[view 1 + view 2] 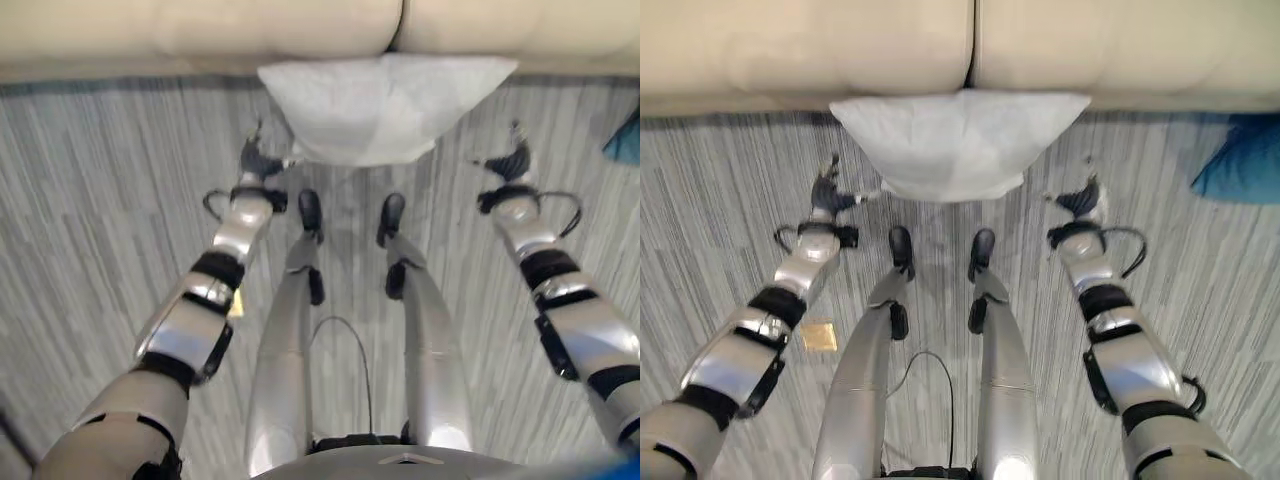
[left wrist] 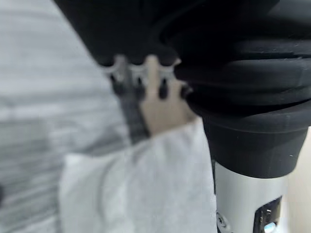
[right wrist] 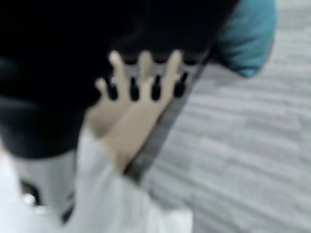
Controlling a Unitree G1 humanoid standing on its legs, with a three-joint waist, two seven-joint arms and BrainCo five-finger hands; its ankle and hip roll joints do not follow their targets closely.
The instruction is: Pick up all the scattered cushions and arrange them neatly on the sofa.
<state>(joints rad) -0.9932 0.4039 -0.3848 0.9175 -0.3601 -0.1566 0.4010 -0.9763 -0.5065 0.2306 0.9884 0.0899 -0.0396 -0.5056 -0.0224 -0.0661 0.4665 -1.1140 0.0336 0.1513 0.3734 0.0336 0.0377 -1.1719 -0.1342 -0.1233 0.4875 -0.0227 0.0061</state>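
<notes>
Right eye view, white cushion (image 1: 958, 142) between left hand (image 1: 826, 195), right hand (image 1: 1082, 203)

Both arms are shiny silver-grey with black bands and black joints. The left hand (image 1: 826, 195) and the right hand (image 1: 1081, 203) each have a dark ribbed cover over the back and wrist. Silver fingers (image 2: 138, 77) with dark tips stick out from under it. Below the cover is a silver wrist with what may be a small screw.
</notes>
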